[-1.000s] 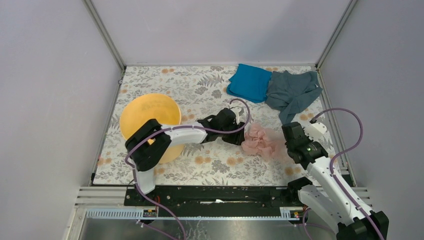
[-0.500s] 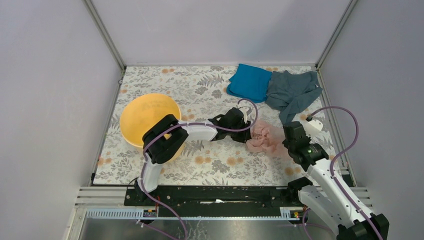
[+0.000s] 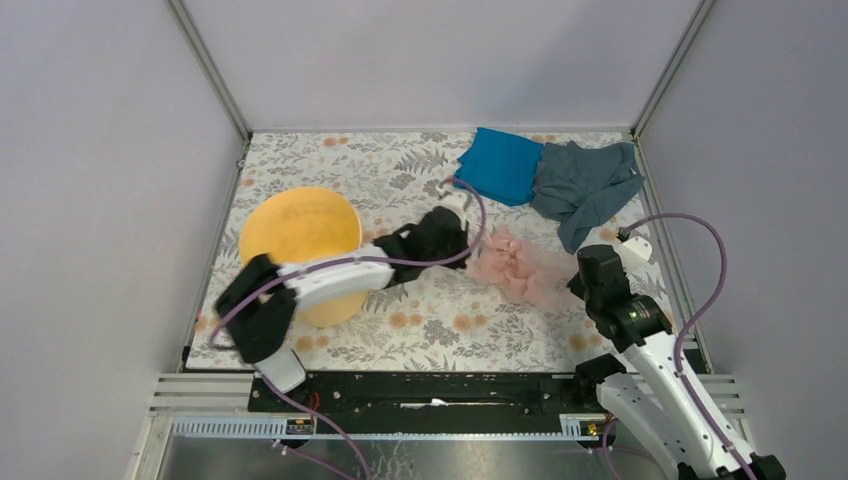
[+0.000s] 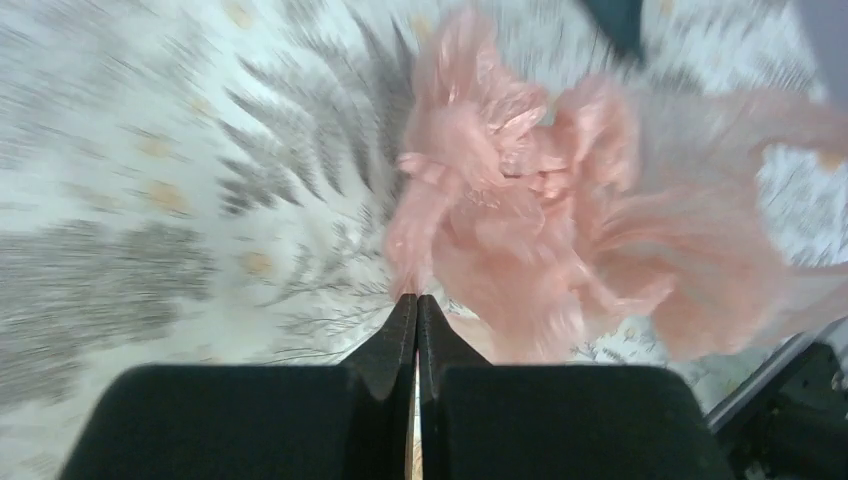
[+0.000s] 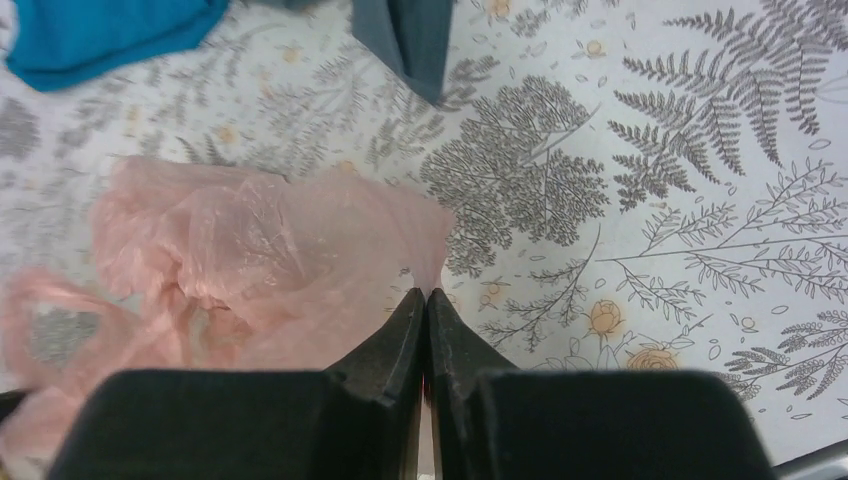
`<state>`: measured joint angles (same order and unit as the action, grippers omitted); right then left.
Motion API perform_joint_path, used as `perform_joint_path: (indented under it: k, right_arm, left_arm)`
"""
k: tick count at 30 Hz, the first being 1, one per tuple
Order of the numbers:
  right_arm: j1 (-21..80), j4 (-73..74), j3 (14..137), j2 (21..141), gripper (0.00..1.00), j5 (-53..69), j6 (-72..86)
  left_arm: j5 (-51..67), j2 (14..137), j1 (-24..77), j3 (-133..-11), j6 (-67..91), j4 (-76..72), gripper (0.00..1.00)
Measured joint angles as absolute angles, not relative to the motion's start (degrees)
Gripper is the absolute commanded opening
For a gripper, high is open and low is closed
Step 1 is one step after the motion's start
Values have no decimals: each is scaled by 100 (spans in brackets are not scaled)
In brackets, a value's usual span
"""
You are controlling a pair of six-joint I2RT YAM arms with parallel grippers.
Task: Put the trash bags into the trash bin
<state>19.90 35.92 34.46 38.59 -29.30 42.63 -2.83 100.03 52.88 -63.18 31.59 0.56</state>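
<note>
The trash bag (image 3: 515, 265), a crumpled pale-pink film, hangs above the floral mat right of centre, stretched between both grippers. My left gripper (image 3: 468, 252) is shut on its left edge; in the left wrist view the closed tips (image 4: 417, 297) pinch a fold of the bag (image 4: 540, 200). My right gripper (image 3: 583, 283) is shut on its right edge; in the right wrist view the film (image 5: 250, 250) runs into the closed tips (image 5: 427, 292). The trash bin (image 3: 295, 225), a round yellow-orange bucket, stands upright at the left, with the left arm's link across its near side.
A blue cloth (image 3: 500, 165) and a grey-blue cloth (image 3: 585, 185) lie at the back right, just beyond the bag; both show at the top of the right wrist view (image 5: 90, 30) (image 5: 410, 30). Walls close in the mat on three sides.
The left gripper has shut on the bag's left edge. Its elbow has swung left, over the bin's near left edge. The bag has spread out and shifted toward the back.
</note>
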Motion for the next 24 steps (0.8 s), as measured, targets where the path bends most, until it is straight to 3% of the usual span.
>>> perform_joint_path:
  k: [6,8,11,14,17,24]
  right_arm:
    - [1988,3826,4003,3135,15,-2768,4053]
    - [1986,3726,4136,2849,20,-2403,3837]
    - [1986,3347,4185,2443,19,-1494,3485]
    - [1986,3183,4235,2532,15,-742,3288]
    - [1986,3262,4244,2818,1,-318,3203]
    - [1986,3623,4764,4257,0,-674,3103]
  left_arm:
    - [-1772,7544,5284,-6285,2814,1109,0]
    - [-2012,6967,5275,-6298,2781,1417,0]
    - [-2049,6340,5264,-6309,2746,1844,0]
    - [-1793,6088,5264,-6329,2797,2095,0]
    - [-1463,6104,5264,-6329,2906,2154,0]
    - [-1219,7175,5188,-6829,2775,2497,0]
